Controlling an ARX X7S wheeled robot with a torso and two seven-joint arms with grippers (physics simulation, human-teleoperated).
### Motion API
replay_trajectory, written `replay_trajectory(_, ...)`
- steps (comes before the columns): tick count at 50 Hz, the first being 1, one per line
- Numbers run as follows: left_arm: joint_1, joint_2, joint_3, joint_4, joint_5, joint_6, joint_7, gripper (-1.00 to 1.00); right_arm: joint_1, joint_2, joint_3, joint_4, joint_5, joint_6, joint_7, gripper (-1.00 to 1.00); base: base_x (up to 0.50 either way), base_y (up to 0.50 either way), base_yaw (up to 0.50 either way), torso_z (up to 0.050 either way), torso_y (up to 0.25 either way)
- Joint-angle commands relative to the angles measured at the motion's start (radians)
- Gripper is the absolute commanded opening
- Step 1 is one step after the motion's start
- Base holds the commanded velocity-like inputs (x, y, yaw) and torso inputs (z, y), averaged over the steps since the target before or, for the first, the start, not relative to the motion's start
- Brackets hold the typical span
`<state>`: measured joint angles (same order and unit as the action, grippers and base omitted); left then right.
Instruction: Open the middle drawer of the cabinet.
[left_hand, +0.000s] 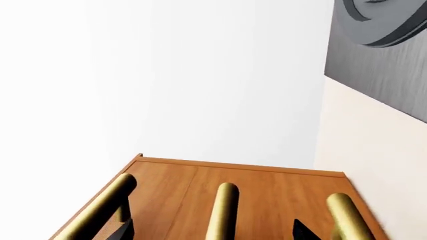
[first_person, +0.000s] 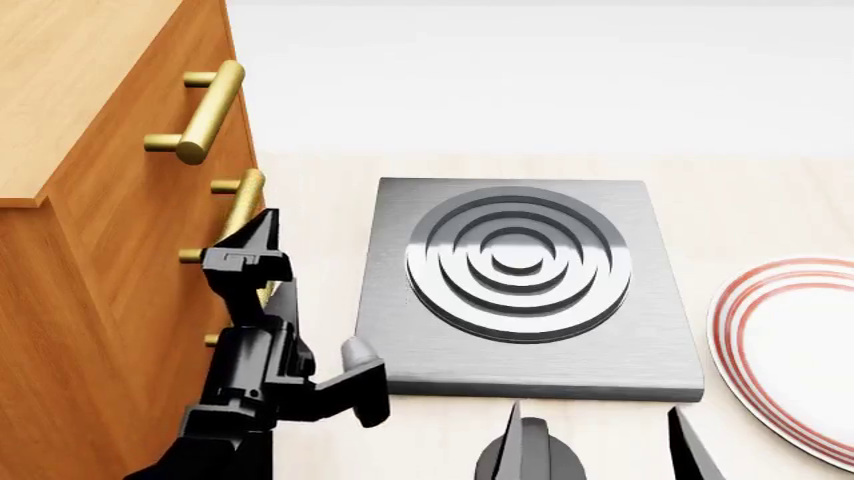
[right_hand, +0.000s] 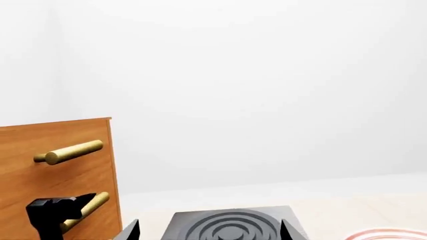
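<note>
The orange-brown cabinet (first_person: 94, 250) stands at the left, with three brass bar handles on its front. The middle drawer (left_hand: 193, 200) sits level with the other two drawer fronts. In the left wrist view its handle (left_hand: 223, 207) lies between the two dark fingertips (left_hand: 124, 231) of my left gripper (left_hand: 213, 233), which is open and straddles the bar. In the head view my left gripper (first_person: 258, 255) covers only the near end of that handle (first_person: 243, 205). My right gripper (first_person: 601, 455) is open and empty, high over the table in front of the stove plate.
A grey stove plate (first_person: 521, 280) with raised rings lies on the pale table, right of the cabinet. A white plate with red rings (first_person: 787, 350) lies at the far right. The top drawer's handle (first_person: 203, 108) juts out above my left gripper. A white wall is behind.
</note>
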<state>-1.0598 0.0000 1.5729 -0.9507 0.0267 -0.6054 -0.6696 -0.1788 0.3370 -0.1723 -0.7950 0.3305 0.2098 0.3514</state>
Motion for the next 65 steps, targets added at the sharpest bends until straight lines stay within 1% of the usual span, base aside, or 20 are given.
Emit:
replay_trajectory(1, -0.003, 0.0, -0.001, -0.027, -0.012, -0.002, -0.008, 1.0, 0.004, 0.003, -0.012, 0.001, -0.001, 0.002, 0.006, 1.0, 0.0, 0.0, 0.0, 0.0, 0.0)
replay_trajectory(26, -0.005, 0.0, -0.003, -0.074, -0.033, 0.004, -0.017, 1.0, 0.009, 0.013, -0.028, 0.002, 0.0, 0.001, 0.018, 1.0, 0.0, 0.0, 0.0, 0.0, 0.0)
replay_trajectory(38, -0.004, 0.0, -0.001, -0.099, -0.015, -0.019, -0.019, 1.0, 0.012, 0.017, -0.033, 0.007, 0.003, -0.002, 0.022, 1.0, 0.0, 0.0, 0.0, 0.0, 0.0)
replay_trajectory(63, -0.006, 0.0, -0.002, -0.115, -0.018, -0.019, -0.035, 1.0, 0.018, 0.025, -0.046, 0.008, 0.005, -0.004, 0.033, 1.0, 0.0, 0.0, 0.0, 0.0, 0.0)
replay_trajectory(64, -0.003, 0.0, 0.001, -0.113, -0.013, -0.023, -0.029, -1.0, 0.017, 0.025, -0.046, 0.007, 0.005, -0.004, 0.034, 1.0, 0.0, 0.0, 0.0, 0.0, 0.0)
replay_trajectory(65, 0.0, 0.0, 0.001, -0.113, -0.012, -0.023, -0.026, -1.0, 0.016, 0.025, -0.046, 0.007, 0.005, -0.006, 0.035, 1.0, 0.0, 0.0, 0.0, 0.0, 0.0)
